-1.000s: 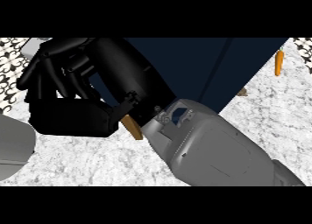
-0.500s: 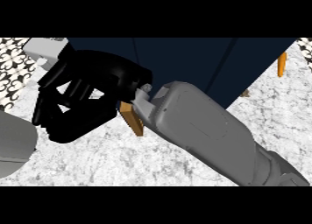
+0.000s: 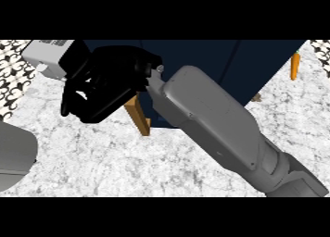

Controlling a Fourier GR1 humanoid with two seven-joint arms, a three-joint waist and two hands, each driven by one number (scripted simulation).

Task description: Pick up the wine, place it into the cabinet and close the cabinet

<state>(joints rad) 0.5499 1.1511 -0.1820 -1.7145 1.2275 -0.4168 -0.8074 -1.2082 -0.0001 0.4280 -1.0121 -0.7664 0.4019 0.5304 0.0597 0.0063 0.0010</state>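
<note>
At the low left edge a grey left forearm pokes in over the white speckled surface, and its hand is out of sight. Up at the top left sits a pale grey thing with a label — I cannot tell for sure that it is the wine. The black right hand is right against it and partly in front of it, but I cannot tell if that hand is open, closed or holding it. Behind the hand stands the dark blue cabinet with a wood-coloured strip just beside the hand — the grey right forearm slants across its front.
</note>
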